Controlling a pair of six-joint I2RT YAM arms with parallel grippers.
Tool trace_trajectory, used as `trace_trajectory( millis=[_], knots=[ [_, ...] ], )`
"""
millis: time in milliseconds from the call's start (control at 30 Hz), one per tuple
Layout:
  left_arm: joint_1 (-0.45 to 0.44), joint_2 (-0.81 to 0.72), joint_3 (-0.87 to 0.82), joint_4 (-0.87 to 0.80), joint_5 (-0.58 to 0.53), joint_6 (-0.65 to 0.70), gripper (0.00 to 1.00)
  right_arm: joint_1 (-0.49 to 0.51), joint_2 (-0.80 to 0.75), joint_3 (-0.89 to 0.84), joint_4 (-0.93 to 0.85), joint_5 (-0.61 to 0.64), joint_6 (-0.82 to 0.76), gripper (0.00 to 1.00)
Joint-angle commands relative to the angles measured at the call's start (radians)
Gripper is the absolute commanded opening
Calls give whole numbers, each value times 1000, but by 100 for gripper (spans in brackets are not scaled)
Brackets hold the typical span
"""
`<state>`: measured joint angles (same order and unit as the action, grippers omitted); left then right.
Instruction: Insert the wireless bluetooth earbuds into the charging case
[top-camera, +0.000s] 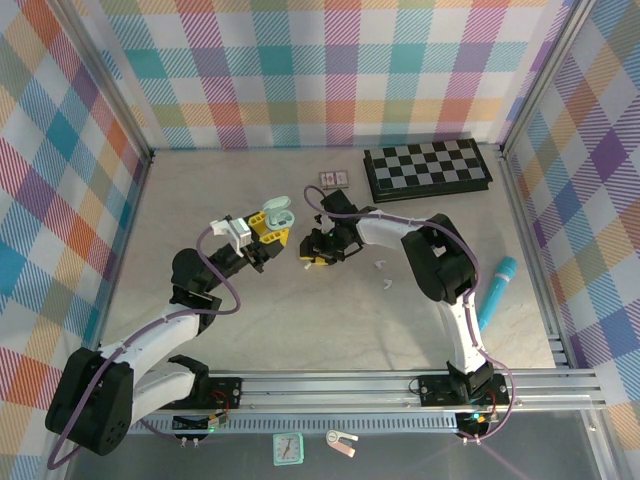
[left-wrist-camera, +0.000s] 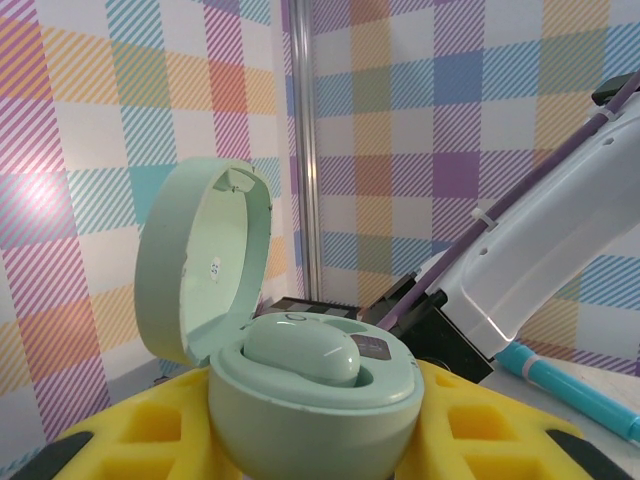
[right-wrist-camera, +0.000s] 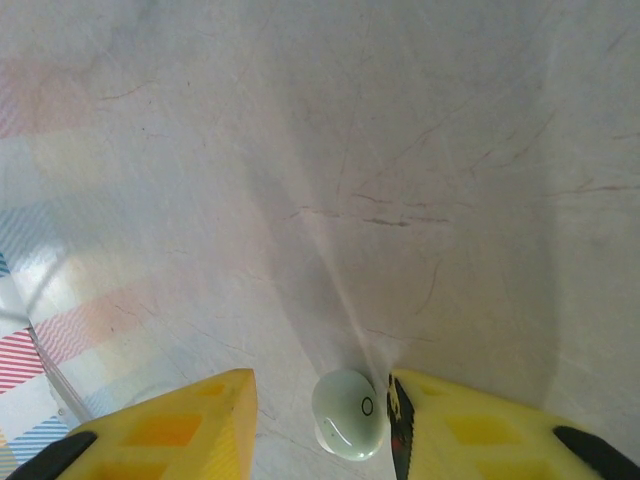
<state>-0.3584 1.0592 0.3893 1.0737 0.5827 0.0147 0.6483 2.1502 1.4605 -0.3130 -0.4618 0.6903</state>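
Yellow fingers (left-wrist-camera: 130, 440) of the left gripper (top-camera: 272, 230) are clamped on the base of the mint-green charging case (left-wrist-camera: 310, 400), held off the desk (top-camera: 330, 330) left of its centre. The case's round lid (left-wrist-camera: 205, 265) stands swung up and back. One pale green earbud (left-wrist-camera: 300, 355) lies seated in the well. Just to the right, the right gripper (right-wrist-camera: 320, 378) hangs low over the desk with its fingers parted. A second pale green earbud (right-wrist-camera: 348, 413) sits in the gap, touching the inner face of one finger (right-wrist-camera: 470, 430) and clear of the other; whether it rests on the desk I cannot tell. The desk is a pale grey sheet marked by fine scratches and faint coloured reflections. Plaid cloth walls (top-camera: 300, 70) in pink, teal, orange and purple close it in on three sides, joined by aluminium posts (left-wrist-camera: 303, 150). A folding chessboard (top-camera: 425, 168) lies at the far right by the back wall, a teal stick (top-camera: 495, 292) near the right edge, and two small white bits (top-camera: 384, 274) beside the right arm.
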Motion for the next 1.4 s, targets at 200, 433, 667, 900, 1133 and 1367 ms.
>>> trace_trajectory(
  millis=[200, 433, 667, 900, 1133, 1367],
  knots=[
    [-4, 4, 29, 30, 14, 3, 33, 15, 0, -2, -9, -27, -15, 34],
    [-4, 8, 31, 37, 14, 1, 33, 17, 5, -2, -16, -25, -17, 31],
    [-4, 9, 33, 34, 12, 5, 33, 17, 28, 10, -1, -50, -5, 31],
    [-4, 14, 36, 32, 11, 9, 33, 20, 45, 21, -9, -59, -14, 32],
    [-4, 12, 33, 31, 11, 9, 33, 29, 60, 38, -55, -40, -46, 27],
    [-4, 6, 29, 25, 8, 12, 33, 33, 56, 47, -94, -6, -71, 22]
  ],
)
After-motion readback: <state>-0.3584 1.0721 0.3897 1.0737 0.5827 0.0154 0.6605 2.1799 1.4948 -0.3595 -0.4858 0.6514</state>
